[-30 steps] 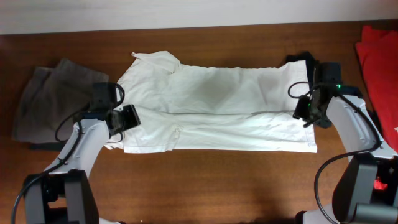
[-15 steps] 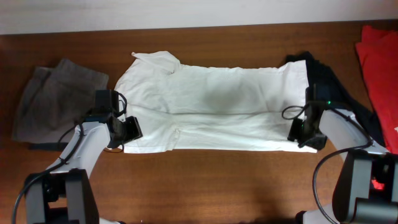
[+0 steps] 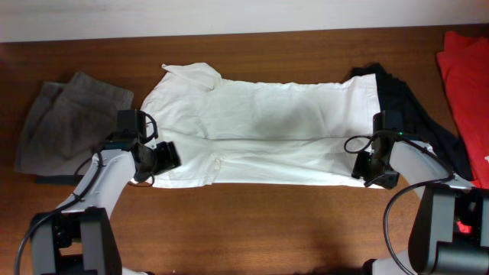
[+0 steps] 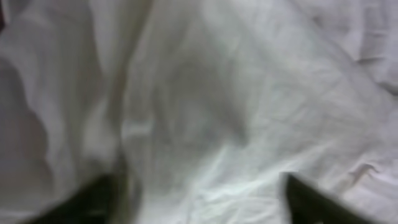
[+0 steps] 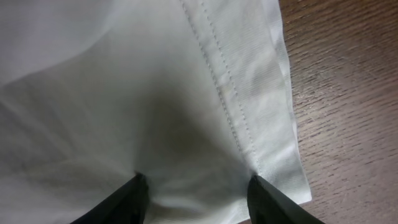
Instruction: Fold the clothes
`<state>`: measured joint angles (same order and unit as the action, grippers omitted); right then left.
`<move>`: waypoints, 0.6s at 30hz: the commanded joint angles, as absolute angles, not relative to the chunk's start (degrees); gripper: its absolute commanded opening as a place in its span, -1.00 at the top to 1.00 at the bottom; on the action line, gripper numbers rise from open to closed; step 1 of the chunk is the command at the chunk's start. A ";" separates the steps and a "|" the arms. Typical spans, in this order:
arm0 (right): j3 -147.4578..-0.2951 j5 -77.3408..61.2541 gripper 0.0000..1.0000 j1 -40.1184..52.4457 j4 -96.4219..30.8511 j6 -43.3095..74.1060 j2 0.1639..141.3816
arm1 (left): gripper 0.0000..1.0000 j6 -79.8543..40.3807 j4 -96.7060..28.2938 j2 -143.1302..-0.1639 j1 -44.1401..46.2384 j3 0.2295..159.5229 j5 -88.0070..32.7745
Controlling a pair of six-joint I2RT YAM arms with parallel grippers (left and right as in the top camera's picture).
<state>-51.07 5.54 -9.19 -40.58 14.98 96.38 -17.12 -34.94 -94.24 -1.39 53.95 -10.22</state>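
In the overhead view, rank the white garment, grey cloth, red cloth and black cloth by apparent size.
1. white garment
2. grey cloth
3. red cloth and black cloth: unranked, since the red is cut by the frame and the black is partly covered.

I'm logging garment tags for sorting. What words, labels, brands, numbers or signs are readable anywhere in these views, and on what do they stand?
No text can be read in any view.
White fabric garment: only seams and stitching, no tag or print showing.
Red cloth: a small white mark at the frame edge, cut off and too small to read.
Grey crumpled garment and black garment: no lettering visible.
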 commanded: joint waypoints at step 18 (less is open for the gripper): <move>-49.76 4.29 -0.14 -9.39 -39.59 15.27 96.88 | -0.88 -5.87 -34.39 -89.89 14.06 58.76 -11.20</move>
<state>-51.03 5.10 -9.19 -40.40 14.98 96.38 -8.75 -34.33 -88.68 11.57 58.24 -11.79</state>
